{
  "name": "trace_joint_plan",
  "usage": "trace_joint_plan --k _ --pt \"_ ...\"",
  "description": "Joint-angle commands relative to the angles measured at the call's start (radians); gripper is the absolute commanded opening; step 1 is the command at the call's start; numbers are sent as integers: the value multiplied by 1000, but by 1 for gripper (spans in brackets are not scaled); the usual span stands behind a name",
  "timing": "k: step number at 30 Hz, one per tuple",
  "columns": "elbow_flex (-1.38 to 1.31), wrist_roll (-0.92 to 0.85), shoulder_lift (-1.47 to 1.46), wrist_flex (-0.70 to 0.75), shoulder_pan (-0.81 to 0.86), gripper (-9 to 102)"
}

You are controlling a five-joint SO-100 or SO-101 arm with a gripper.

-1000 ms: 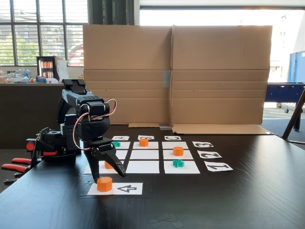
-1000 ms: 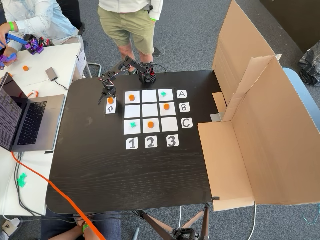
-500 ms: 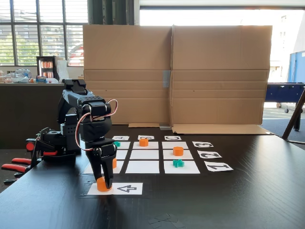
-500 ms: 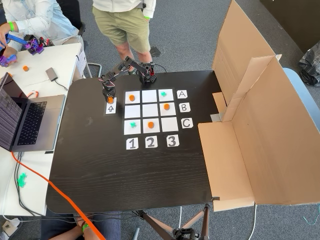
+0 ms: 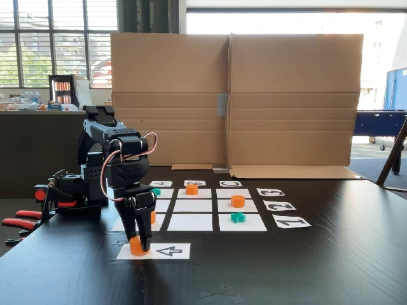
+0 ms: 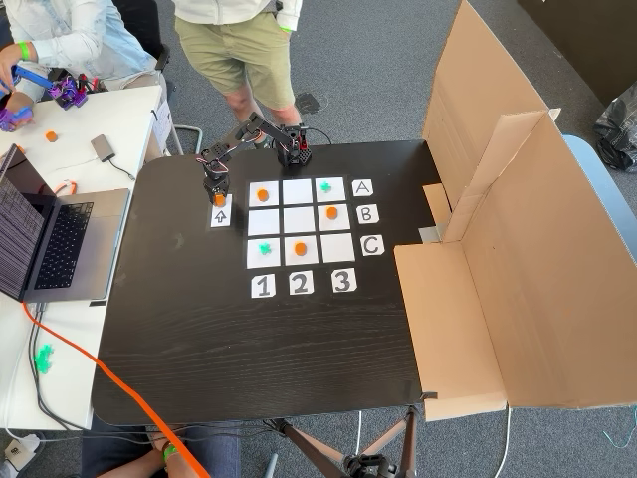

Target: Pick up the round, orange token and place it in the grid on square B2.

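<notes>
The round, orange token [image 5: 135, 247] rests on the left end of the white arrow-printed sheet [image 5: 170, 251], in front of the grid [image 5: 193, 222]. My gripper [image 5: 138, 245] points straight down over it, its dark fingers [image 5: 145, 232] shut on the token's sides. In the fixed view from above, the gripper [image 6: 218, 198] and token [image 6: 219, 200] lie left of the grid [image 6: 299, 194]. Square B2 [image 5: 193, 205] [image 6: 296, 220] is bare. Three more orange pucks [image 5: 238, 201] and two teal crosses [image 5: 238, 217] occupy other squares.
A tall cardboard wall [image 5: 235, 101] [image 6: 498, 199] stands behind the grid. Letter cards [image 6: 366, 214] and number cards [image 6: 300, 284] edge it. A laptop [image 6: 60, 239] sits on the neighbouring white table, and a person [image 6: 239, 50] stands by the arm's base [image 6: 292, 149].
A second ago the jaws stood open astride the token; they have since come down and closed on it. The standing person has shifted slightly left.
</notes>
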Motion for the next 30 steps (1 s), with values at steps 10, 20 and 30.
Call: trace_joint_plan --k 10,20,30 --pt "23 -3 253 3 35 -1" --pt "5 -3 439 6 75 -1" --pt "3 -3 532 23 84 -1"
